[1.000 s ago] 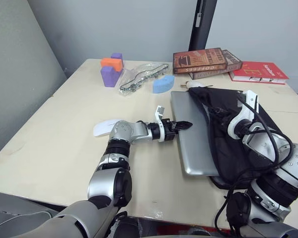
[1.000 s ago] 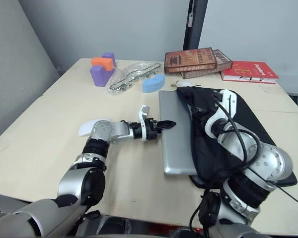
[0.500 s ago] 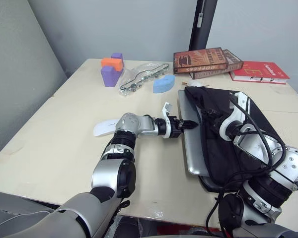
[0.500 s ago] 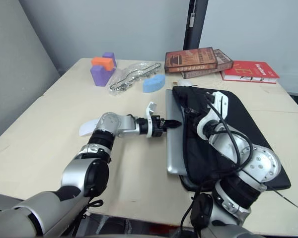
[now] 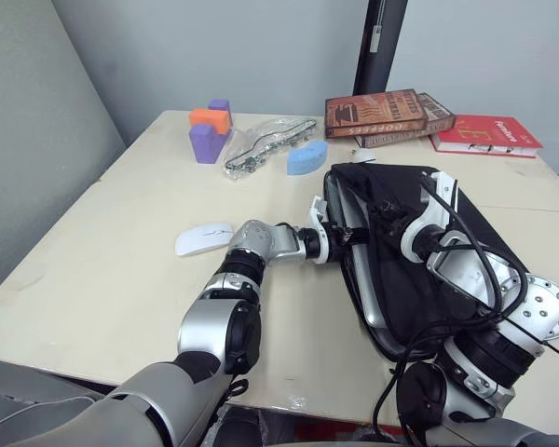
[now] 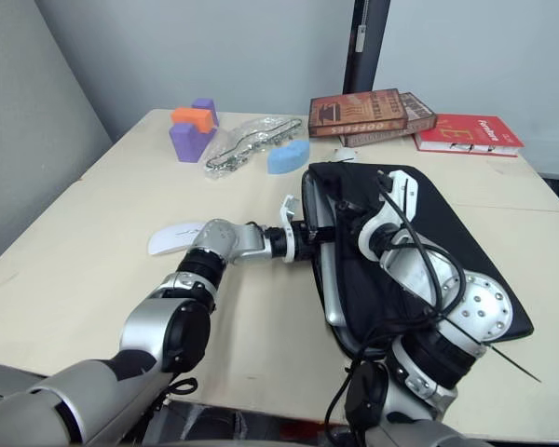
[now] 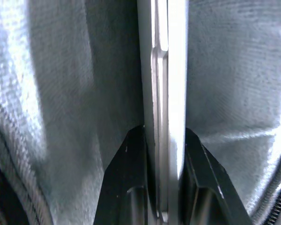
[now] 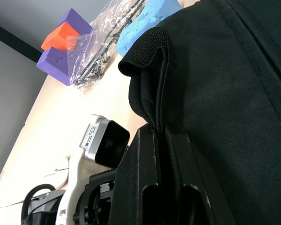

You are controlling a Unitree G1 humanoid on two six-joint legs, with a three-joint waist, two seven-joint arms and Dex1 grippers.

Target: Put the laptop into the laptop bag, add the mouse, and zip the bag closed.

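Table centre-right: bag lies flat, mouth facing 9 o'clock. Laptop mostly inside, a silver strip showing along the mouth. Left gripper reaches into the opening, fingers closed on the laptop's edge (grey lining on both sides). Right gripper pinched shut on the bag's upper lip, holding it raised. Mouse sits at 9 o'clock of the bag, well apart, beside the left arm.

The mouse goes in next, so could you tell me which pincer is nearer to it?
Left. The left pincer grips the laptop at the bag's mouth, on the side toward the mouse; the right pincer pinches the laptop bag farther off.
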